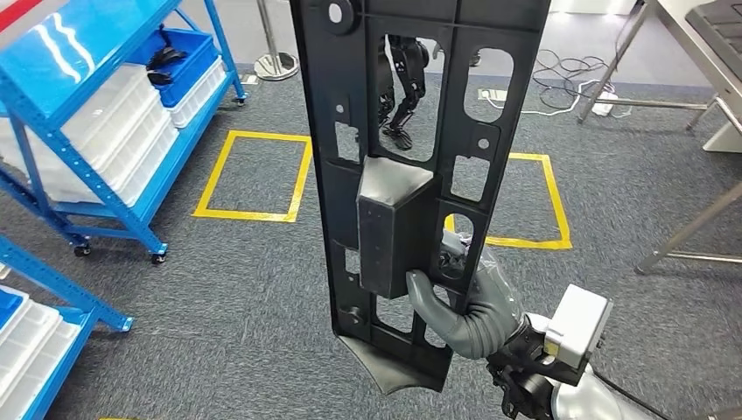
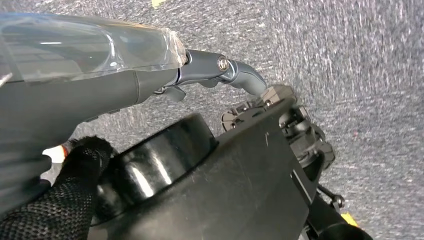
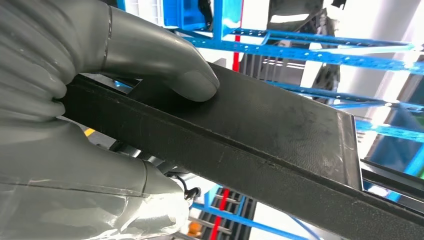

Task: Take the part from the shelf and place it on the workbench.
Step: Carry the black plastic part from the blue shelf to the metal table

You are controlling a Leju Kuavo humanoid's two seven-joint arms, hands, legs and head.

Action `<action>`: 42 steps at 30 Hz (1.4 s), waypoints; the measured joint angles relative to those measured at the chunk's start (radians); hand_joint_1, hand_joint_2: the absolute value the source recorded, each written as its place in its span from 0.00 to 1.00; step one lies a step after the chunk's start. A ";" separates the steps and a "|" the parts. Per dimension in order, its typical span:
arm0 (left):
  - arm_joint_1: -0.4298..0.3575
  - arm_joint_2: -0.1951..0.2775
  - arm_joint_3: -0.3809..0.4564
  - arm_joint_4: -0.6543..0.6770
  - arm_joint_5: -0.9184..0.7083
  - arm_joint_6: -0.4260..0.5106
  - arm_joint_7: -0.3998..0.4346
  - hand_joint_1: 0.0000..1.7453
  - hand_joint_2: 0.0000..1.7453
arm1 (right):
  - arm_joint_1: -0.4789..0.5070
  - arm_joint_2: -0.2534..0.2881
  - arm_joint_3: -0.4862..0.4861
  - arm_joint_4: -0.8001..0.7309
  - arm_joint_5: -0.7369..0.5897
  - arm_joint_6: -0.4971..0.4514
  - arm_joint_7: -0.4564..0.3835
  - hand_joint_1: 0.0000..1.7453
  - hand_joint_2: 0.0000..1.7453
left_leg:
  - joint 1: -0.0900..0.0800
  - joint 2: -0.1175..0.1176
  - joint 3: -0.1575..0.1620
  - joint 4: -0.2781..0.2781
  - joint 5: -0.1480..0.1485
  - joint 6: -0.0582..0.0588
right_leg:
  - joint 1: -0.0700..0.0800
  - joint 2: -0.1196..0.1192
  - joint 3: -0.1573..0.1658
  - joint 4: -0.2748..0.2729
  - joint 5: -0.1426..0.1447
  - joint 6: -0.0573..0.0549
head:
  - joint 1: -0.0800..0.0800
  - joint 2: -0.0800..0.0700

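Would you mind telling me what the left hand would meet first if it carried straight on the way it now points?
Most likely the grey carpet: in the left wrist view the left hand points at it, with nothing visibly between, though depth is unclear.

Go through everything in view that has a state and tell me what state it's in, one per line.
black part: held upright, off the shelf, above the carpet
right hand: grips the part's boxy block
left hand: holds nothing, hangs over the carpet
blue shelf: loaded with white bins
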 joint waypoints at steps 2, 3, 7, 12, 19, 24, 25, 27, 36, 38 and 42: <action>-0.001 0.000 0.000 0.000 0.005 0.005 0.005 0.00 1.00 | -0.011 0.002 0.013 0.004 -0.006 0.005 -0.024 1.00 1.00 | 0.004 -0.039 -0.032 0.075 -0.046 -0.009 | -0.005 0.017 -0.001 -0.003 0.005 -0.010 | -0.001 0.000; -0.002 0.001 0.000 0.000 0.008 0.008 0.007 0.00 1.00 | -0.014 0.004 0.019 0.008 -0.009 0.008 -0.038 1.00 1.00 | 0.005 -0.061 -0.064 0.143 -0.081 -0.012 | -0.006 0.026 -0.002 -0.003 0.006 -0.013 | -0.001 0.000; -0.006 0.010 0.001 0.000 0.026 0.016 0.019 0.00 1.00 | -0.014 0.012 0.040 0.029 -0.018 0.021 -0.081 1.00 1.00 | 0.006 -0.084 -0.143 0.295 -0.115 -0.014 | -0.006 0.074 -0.003 -0.003 0.009 -0.017 | -0.001 0.000; -0.006 0.024 0.002 0.001 0.046 0.042 0.050 0.00 1.00 | -0.006 0.013 0.046 0.039 -0.026 0.035 -0.114 1.00 1.00 | 0.014 -0.162 -0.019 0.012 0.019 -0.005 | -0.006 0.139 -0.005 0.000 0.014 -0.003 | 0.000 0.000; 0.000 0.027 0.002 0.001 0.063 0.047 0.027 0.00 1.00 | 0.052 0.006 0.023 0.029 -0.005 0.034 -0.139 1.00 1.00 | 0.008 -0.092 -0.012 -0.008 0.030 0.032 | -0.008 0.050 -0.100 0.206 -0.094 0.027 | 0.006 0.000; -0.001 0.027 0.002 0.001 0.068 0.024 0.073 0.00 1.00 | 0.068 0.026 0.033 0.038 0.016 0.070 -0.168 1.00 1.00 | 0.004 -0.028 -0.012 -0.007 0.027 0.029 | -0.013 0.023 -0.096 0.218 -0.081 0.032 | 0.006 0.000; -0.003 0.028 0.002 0.001 0.067 0.023 0.092 0.00 1.00 | 0.067 0.031 0.036 0.040 0.020 0.074 -0.172 1.00 1.00 | 0.003 -0.018 -0.009 -0.007 0.025 0.027 | -0.012 -0.001 -0.050 0.134 -0.051 0.032 | 0.006 0.000; -0.007 0.030 0.002 0.001 0.063 0.025 0.120 0.00 1.00 | 0.069 0.039 0.041 0.042 0.023 0.079 -0.179 1.00 1.00 | -0.002 -0.004 -0.004 -0.006 0.019 0.017 | -0.006 -0.032 0.010 0.022 -0.019 0.022 | 0.005 0.000; -0.008 0.038 0.001 0.001 0.042 0.052 0.031 0.00 1.00 | 0.119 0.041 0.027 0.043 -0.032 0.069 -0.219 1.00 1.00 | 0.006 -0.081 -0.133 0.290 -0.133 -0.018 | -0.002 0.050 0.008 0.001 -0.004 -0.024 | 0.004 0.000; -0.010 0.040 0.001 0.001 0.039 0.053 0.022 0.00 1.00 | 0.129 0.041 0.021 0.043 -0.036 0.068 -0.222 1.00 1.00 | 0.005 -0.084 -0.148 0.315 -0.121 -0.015 | -0.001 0.079 0.008 0.001 -0.003 -0.025 | 0.004 0.000; -0.006 0.041 0.000 0.001 0.029 0.066 -0.023 0.00 1.00 | 0.149 0.040 0.006 0.043 -0.046 0.068 -0.247 1.00 1.00 | 0.007 -0.146 -0.031 0.045 0.013 -0.001 | 0.000 0.134 0.010 0.003 -0.001 -0.018 | 0.004 0.000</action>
